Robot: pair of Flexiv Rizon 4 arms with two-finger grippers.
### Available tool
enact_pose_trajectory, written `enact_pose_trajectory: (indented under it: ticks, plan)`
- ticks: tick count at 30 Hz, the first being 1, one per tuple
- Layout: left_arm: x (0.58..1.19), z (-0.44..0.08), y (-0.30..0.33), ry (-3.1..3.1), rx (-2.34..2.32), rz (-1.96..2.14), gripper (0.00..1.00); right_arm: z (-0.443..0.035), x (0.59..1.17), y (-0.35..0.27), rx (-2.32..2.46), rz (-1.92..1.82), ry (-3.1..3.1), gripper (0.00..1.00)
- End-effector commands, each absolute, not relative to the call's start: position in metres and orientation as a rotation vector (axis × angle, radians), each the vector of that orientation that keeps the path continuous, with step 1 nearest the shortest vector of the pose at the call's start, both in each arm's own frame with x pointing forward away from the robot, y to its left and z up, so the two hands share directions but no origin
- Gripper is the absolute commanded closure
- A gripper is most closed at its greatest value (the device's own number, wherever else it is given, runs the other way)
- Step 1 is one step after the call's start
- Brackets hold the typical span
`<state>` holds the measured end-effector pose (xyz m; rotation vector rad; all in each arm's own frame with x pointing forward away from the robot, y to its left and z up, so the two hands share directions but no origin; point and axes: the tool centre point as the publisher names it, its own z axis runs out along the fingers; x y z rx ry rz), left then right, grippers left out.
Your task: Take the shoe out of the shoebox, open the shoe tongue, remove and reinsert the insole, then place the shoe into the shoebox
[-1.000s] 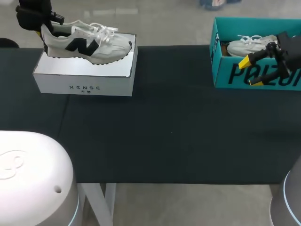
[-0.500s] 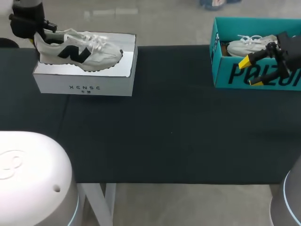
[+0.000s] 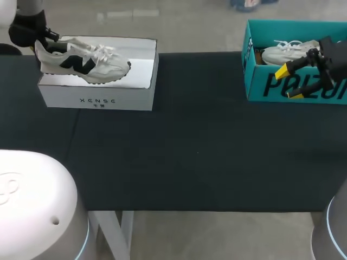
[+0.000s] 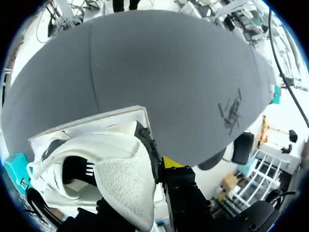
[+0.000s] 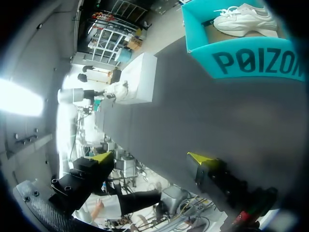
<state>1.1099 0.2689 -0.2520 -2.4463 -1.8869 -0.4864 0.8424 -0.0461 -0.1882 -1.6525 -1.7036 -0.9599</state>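
Your left gripper (image 3: 40, 42) is pinching the heel of the shoe (image 3: 84, 60). In the left wrist view the padded heel collar is sitting between the fingers, with one yellow fingertip (image 4: 171, 162) pressing against its outer side. The opposite finger is not showing clearly behind the shoe.

The shoe is white with a black mark on its side and white laces. It is lying side-on, with its toe pointing toward your right. It is sitting over the left part of the white shoebox (image 3: 97, 89), which is standing at the far left of the table (image 3: 190, 151). I cannot tell whether the sole is resting on the box or hanging just above it.

Your right gripper (image 3: 288, 83) is hanging with its fingers spread wide, both yellow tips showing well apart in the right wrist view. It is hovering just in front of the near wall of the teal shoebox (image 3: 260, 86), which is standing at the far right of the table. A second shoe (image 3: 287, 51), also white, is lying inside that box. The two boxes are sitting well apart, with dark tabletop running between them.
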Motion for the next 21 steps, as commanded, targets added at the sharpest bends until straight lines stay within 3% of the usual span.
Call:
enact_pose_trajectory:
  ticks: [1,21]
  plan:
    - [1.134,-0.259,0.270,-1.880,-2.452,-0.456,1.00,-0.189,0.844,-0.046,-1.654,-0.955,-1.705,0.00]
    - [1.128,-0.331,0.233,-1.755,-2.557,-0.373,1.00,-0.189,0.844,-0.046,-1.654,-0.955,-1.705,0.00]
